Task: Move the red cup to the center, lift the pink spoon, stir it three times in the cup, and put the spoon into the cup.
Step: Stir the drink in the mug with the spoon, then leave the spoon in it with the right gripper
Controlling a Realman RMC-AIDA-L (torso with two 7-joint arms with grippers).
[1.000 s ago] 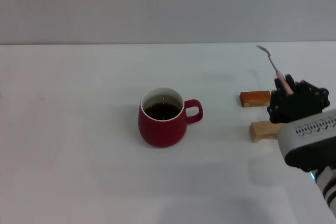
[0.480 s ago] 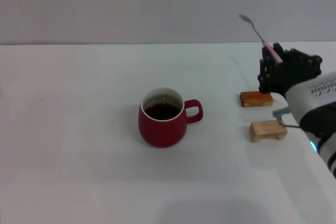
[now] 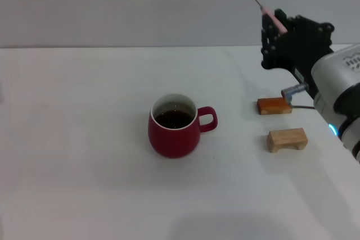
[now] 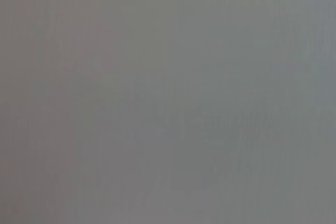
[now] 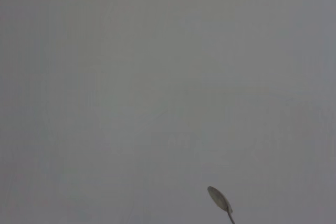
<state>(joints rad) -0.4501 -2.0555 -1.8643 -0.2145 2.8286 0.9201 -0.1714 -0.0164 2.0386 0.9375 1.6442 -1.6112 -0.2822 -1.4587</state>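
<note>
The red cup (image 3: 174,126) stands mid-table in the head view, dark liquid inside, its handle pointing right. My right gripper (image 3: 277,26) is raised above the table at the right, well right of and above the cup, shut on the pink spoon (image 3: 260,4). The spoon's pink handle sits in the fingers while its grey metal bowl sticks up and to the left. Against a plain grey background, the right wrist view shows only the spoon bowl (image 5: 219,199). The left gripper is out of view; its wrist view is blank grey.
Two small wooden blocks lie on the white table right of the cup: a reddish-brown one (image 3: 274,105) and a pale one (image 3: 287,139) nearer the front. A grey wall rises behind the table.
My right gripper has risen from beside the blocks and shifted left and back, carrying the spoon higher. The cup and both blocks have stayed put.
</note>
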